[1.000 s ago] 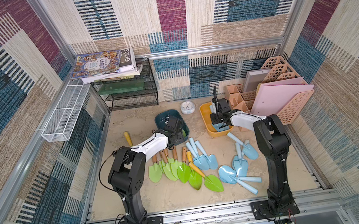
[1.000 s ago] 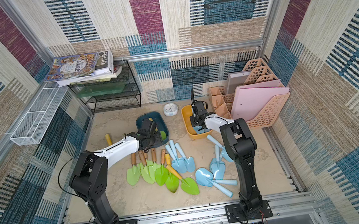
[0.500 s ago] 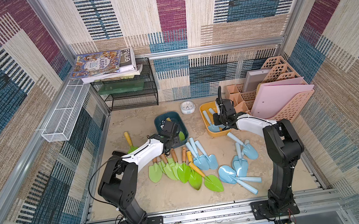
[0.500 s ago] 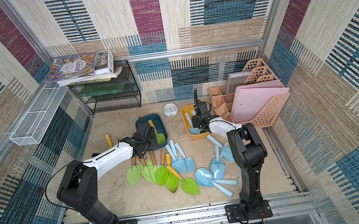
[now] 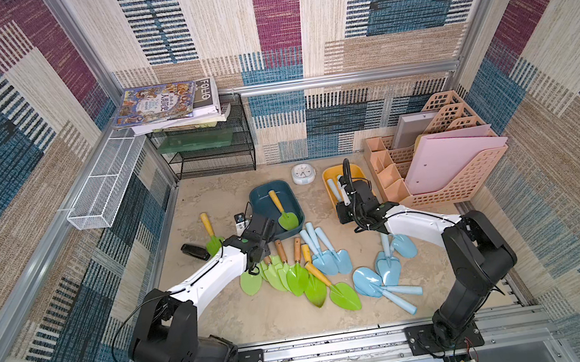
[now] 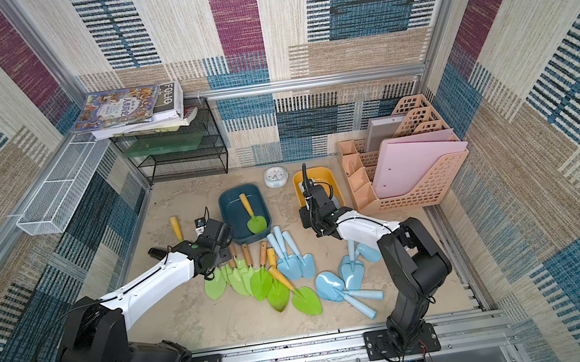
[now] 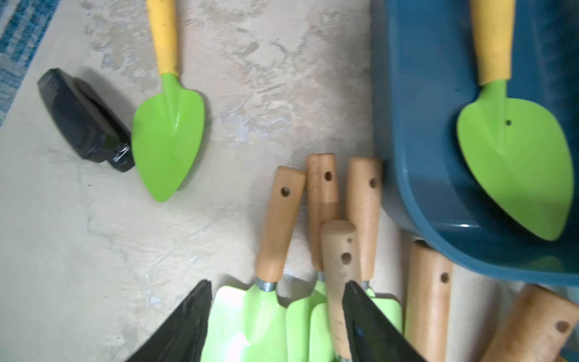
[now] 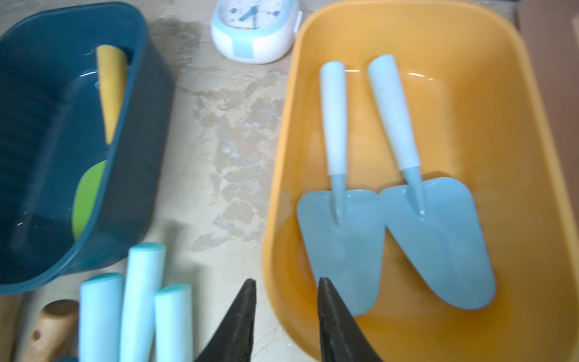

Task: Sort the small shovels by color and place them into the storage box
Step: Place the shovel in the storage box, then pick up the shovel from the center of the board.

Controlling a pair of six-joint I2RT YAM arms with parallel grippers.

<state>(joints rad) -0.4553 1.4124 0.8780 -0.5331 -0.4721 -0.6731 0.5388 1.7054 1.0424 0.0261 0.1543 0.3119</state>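
Note:
Several green small shovels (image 5: 293, 272) with wooden handles lie fanned on the floor, and pale blue ones lie beside them (image 5: 328, 253) and further right (image 5: 388, 271). The dark blue storage box (image 5: 259, 202) holds one yellow-handled green shovel (image 7: 513, 156). Another such shovel (image 7: 167, 131) lies on the floor. Two pale blue shovels (image 8: 341, 225) lie in the yellow box (image 8: 517, 188). My left gripper (image 7: 275, 291) hangs open above the wooden-handled shovels, holding nothing. My right gripper (image 8: 285, 283) is open and empty, its jaws straddling the yellow box's near rim.
A white clock (image 5: 303, 173) stands between the two boxes at the back. A black object (image 7: 81, 122) lies by the loose yellow-handled shovel. A peach file organiser (image 5: 466, 176) fills the right side, and a black wire rack (image 5: 211, 157) the back left.
Both grippers have drawn back from their boxes towards the front. A green shovel now lies in the dark blue box, and a pale blue one has been let go into the yellow box.

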